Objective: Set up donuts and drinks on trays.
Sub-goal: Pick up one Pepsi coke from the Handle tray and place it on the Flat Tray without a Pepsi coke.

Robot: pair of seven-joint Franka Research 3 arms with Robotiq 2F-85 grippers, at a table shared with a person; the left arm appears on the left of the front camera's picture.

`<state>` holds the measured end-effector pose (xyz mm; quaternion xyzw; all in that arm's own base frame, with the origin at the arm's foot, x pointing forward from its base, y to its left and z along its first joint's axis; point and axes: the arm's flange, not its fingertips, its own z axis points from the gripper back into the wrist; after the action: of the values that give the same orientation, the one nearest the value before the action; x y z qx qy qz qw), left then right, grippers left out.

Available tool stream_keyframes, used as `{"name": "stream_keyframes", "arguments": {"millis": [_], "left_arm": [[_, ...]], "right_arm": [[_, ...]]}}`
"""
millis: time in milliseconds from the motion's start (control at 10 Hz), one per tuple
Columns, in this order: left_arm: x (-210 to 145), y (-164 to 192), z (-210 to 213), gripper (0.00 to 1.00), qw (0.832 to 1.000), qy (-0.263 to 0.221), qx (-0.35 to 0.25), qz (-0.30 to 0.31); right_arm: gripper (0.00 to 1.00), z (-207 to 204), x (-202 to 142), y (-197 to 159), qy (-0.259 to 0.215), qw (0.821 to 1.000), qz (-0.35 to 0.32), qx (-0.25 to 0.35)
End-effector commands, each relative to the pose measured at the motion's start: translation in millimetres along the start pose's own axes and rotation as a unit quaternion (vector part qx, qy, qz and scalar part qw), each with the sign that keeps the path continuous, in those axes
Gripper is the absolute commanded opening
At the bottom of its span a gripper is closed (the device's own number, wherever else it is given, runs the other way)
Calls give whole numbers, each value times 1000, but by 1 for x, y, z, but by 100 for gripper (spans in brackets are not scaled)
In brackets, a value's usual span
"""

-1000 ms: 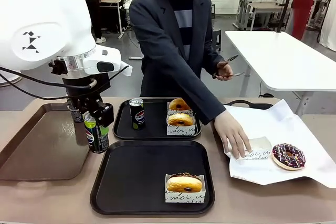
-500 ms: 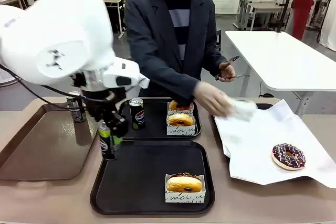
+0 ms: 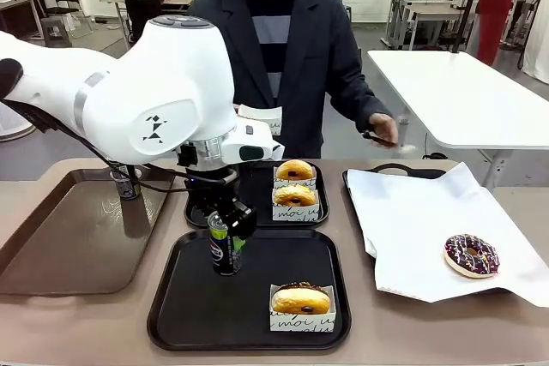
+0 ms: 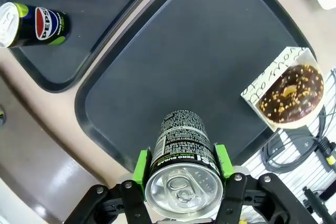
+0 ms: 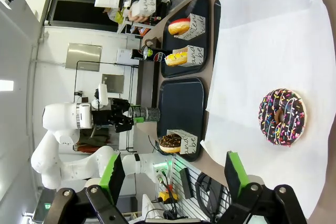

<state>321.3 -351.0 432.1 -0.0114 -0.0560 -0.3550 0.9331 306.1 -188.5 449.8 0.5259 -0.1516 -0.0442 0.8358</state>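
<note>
My left gripper (image 3: 225, 239) is shut on a black Pepsi can (image 3: 226, 258), held upright over the back left part of the near black tray (image 3: 257, 332). In the left wrist view the gripper (image 4: 181, 162) clamps that can (image 4: 181, 132) between green pads above the tray (image 4: 210, 61). A chocolate donut (image 3: 300, 300) in a paper sleeve sits at this tray's front right. The far tray (image 3: 257, 179) holds two sleeved donuts (image 3: 294, 196) and a second can (image 4: 32, 22). My right gripper (image 5: 175, 177) is open and empty, off to the side of a sprinkled donut (image 5: 282, 117).
A long brown tray (image 3: 60, 237) on the left carries another can (image 3: 129, 183). The sprinkled donut (image 3: 471, 255) lies on white paper (image 3: 412, 220) at the right. The person across the table holds a white paper sleeve (image 3: 260, 119) at chest height and tongs (image 3: 377, 136) in the other hand.
My left arm carried the can rightward from beside the brown tray to over the near black tray. The person lifted a paper sleeve off the white paper up to the chest.
</note>
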Motion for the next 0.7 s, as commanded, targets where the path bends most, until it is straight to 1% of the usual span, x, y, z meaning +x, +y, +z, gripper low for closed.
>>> {"name": "stream_keyframes", "arguments": {"millis": [0, 100, 200, 300, 400, 600], "left_arm": [[-4, 0, 5, 58, 1000, 2, 7, -14], [-4, 0, 5, 58, 1000, 2, 7, -14], [0, 0, -2, 58, 1000, 1, 0, 0], [-1, 6, -7, 58, 1000, 14, 12, -9], [-7, 9, -13, 58, 1000, 18, 17, -4], [-14, 14, -15, 58, 1000, 17, 24, -3]], "right_arm": [[100, 0, 3, 0, -8, 1000, 10, 13], [100, 0, 3, 0, -8, 1000, 10, 13], [100, 0, 3, 0, -8, 1000, 10, 13], [100, 0, 3, 0, -8, 1000, 10, 13], [100, 0, 3, 0, -8, 1000, 10, 13], [100, 0, 3, 0, -8, 1000, 10, 13]]}}
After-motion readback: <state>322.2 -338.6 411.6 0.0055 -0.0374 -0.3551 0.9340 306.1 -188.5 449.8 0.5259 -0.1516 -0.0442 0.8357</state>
